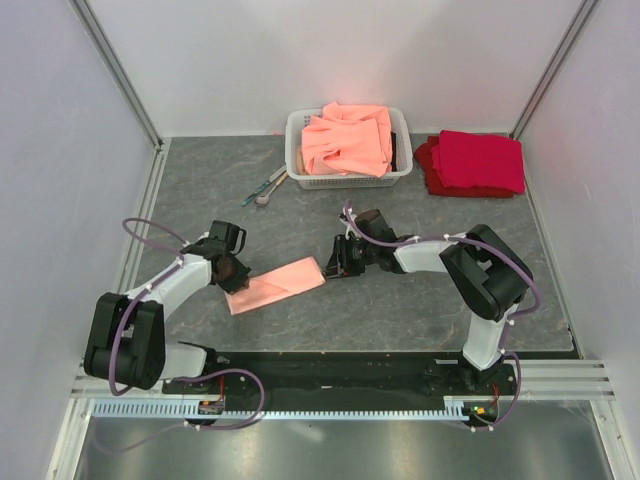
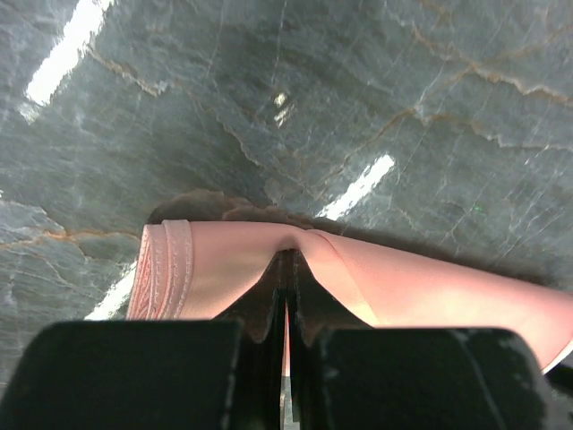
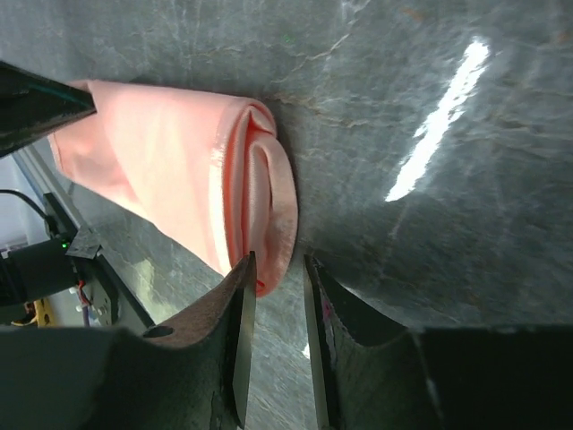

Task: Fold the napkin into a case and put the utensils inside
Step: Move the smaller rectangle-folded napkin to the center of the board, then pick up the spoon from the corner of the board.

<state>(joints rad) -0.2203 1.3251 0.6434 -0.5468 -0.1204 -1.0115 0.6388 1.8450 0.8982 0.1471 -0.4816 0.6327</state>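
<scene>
The pale-pink napkin (image 1: 277,285) lies folded into a long narrow strip on the grey table, between the two arms. My left gripper (image 1: 233,271) is shut on the strip's left end; in the left wrist view the jaws (image 2: 291,262) pinch a fold of the napkin (image 2: 206,269). My right gripper (image 1: 336,262) is at the strip's right end with the jaws a little apart. In the right wrist view the napkin's layered end (image 3: 260,197) lies just at the fingertips of this gripper (image 3: 276,264), not clamped. The utensils (image 1: 266,187), teal-handled pieces and a spoon, lie left of the basket.
A white basket (image 1: 296,135) at the back holds heaped orange-salmon cloths (image 1: 347,140). Folded deep red cloths (image 1: 474,162) lie to its right. Frame posts and white walls enclose the table on three sides.
</scene>
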